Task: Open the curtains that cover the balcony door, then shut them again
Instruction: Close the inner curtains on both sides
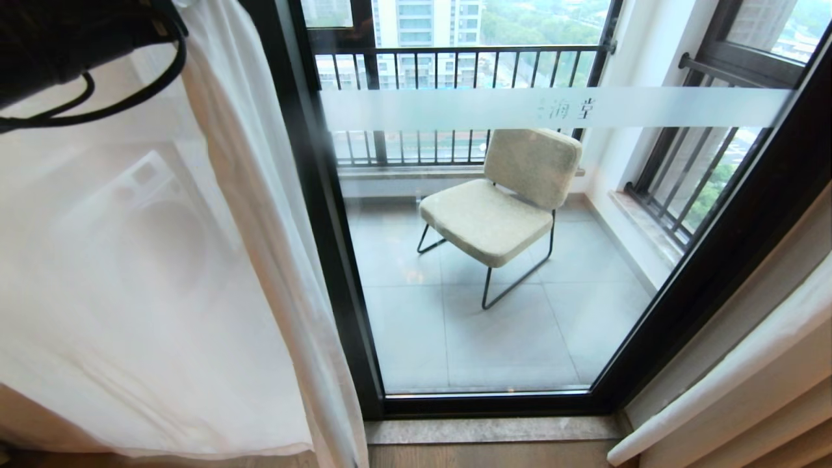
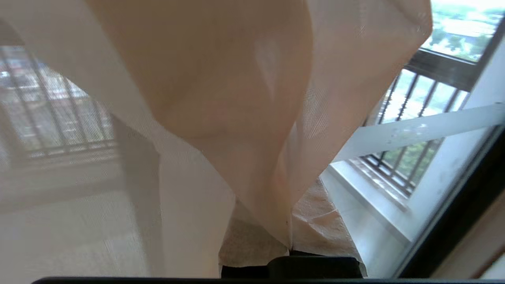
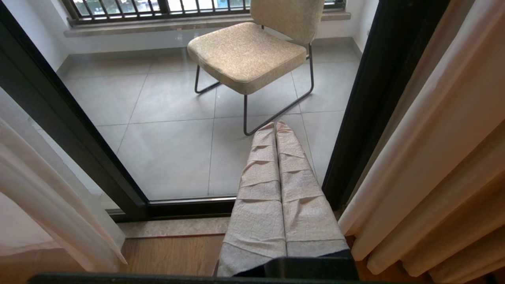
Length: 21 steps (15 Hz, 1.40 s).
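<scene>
1. The curtains come in two layers: a thin white sheer, see-through and softly folded, and a thicker beige-grey woven drape hanging in heavy vertical pleats.
2. The balcony door is a glass panel in a dark metal frame, crossed by a frosted band with small characters.
3. Behind the glass stands a chair with nubby beige upholstery and thin dark wire legs, on grey square tiles, with a dark-barred railing beyond it.
4. The left end effector, its fingers wrapped in crinkled beige covering, is clamped on a gathered fold of the sheer, which drapes over it and spreads above; the door's frosted band lies off to one side of it.
5. The right end effector, fingers pressed together and holding nothing, points toward the chair, with the pleated drape just beside it and the sheer well apart on its other side.
</scene>
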Motion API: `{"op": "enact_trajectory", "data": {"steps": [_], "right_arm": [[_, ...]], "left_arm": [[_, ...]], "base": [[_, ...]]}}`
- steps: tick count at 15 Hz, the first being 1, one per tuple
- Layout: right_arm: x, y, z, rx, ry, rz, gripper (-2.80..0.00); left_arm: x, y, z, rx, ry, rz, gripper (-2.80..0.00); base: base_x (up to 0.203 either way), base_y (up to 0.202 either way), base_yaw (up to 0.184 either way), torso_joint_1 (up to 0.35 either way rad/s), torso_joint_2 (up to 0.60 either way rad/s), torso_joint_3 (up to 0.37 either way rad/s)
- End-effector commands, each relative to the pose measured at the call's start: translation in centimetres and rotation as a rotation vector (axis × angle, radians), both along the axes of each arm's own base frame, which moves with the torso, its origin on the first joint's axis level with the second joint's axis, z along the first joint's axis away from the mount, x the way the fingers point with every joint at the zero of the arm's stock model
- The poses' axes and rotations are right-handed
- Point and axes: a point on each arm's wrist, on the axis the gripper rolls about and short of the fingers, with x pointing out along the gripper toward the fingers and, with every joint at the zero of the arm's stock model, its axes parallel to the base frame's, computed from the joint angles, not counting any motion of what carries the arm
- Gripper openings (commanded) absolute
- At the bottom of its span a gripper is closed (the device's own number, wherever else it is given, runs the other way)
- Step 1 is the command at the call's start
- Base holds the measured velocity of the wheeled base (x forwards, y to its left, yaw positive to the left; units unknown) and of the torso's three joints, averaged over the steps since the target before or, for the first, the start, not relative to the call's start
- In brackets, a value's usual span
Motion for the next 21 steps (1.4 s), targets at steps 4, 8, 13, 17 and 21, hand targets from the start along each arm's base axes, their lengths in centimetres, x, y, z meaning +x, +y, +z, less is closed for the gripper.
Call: {"op": "enact_trajectory", "data": {"steps": [4,8,13,17,21], "right_arm": [[0.0,0.0,0.0,0.001,0.001,0.000,-2.80],[0.0,0.0,0.0,0.001,0.001,0.000,-2.80],[0.0,0.0,0.0,0.001,0.001,0.000,-2.80],[0.0,0.0,0.0,0.001,0.001,0.000,-2.80],[0.0,0.0,0.0,0.001,0.002,0.000,-2.80]], "left_arm": [[2.2,-6.5,-0.8,0.005,0.028,-0.188,-2.80],[3.1,-9.8,-0.5,-0.001,0.010,-0.268,-2.80],[3.8,-12.9,-0.2,-0.016,-0.015,-0.321,-2.80],[3.7,-14.9,-0.8,-0.012,-0.003,-0.367,-2.80],[3.6,-16.4,-1.5,-0.004,0.015,-0.402,-2.80]], "base": [[0.000,0.000,0.000,0.000,0.00,0.000],[0.000,0.000,0.000,0.000,0.00,0.000],[0.000,0.000,0.000,0.000,0.00,0.000],[0.000,0.000,0.000,0.000,0.00,0.000],[0.000,0.000,0.000,0.000,0.00,0.000]]}}
